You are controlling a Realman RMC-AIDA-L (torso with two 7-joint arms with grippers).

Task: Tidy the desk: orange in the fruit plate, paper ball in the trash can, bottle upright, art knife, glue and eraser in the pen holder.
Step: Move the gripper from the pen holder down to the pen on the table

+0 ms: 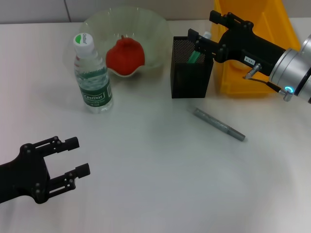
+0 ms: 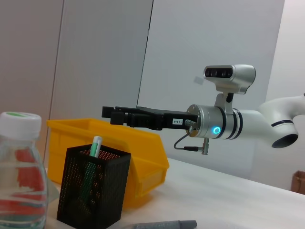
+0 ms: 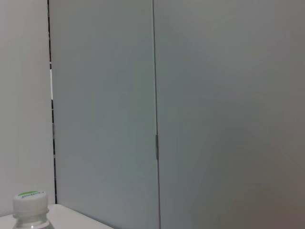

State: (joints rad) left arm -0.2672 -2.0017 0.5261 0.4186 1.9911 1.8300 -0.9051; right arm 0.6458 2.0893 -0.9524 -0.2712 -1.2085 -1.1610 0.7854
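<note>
A clear water bottle [image 1: 92, 77] stands upright on the table; it also shows in the left wrist view [image 2: 21, 171], and its cap shows in the right wrist view [image 3: 29, 202]. An orange-red fruit [image 1: 125, 56] lies in the glass fruit plate [image 1: 155, 29]. A green glue stick [image 1: 194, 57] stands in the black mesh pen holder [image 1: 190, 73]. My right gripper [image 1: 201, 24] is open and empty, just above the holder's far rim. The grey art knife [image 1: 219, 124] lies on the table in front of the holder. My left gripper [image 1: 81, 156] is open and empty at the near left. The paper ball and the eraser are out of view.
A yellow bin [image 1: 252, 43] stands just right of the pen holder, under my right arm. The bottle stands close to the plate's left side. In the left wrist view, the right arm [image 2: 214, 126] reaches over the bin [image 2: 138, 152] and the holder [image 2: 93, 191].
</note>
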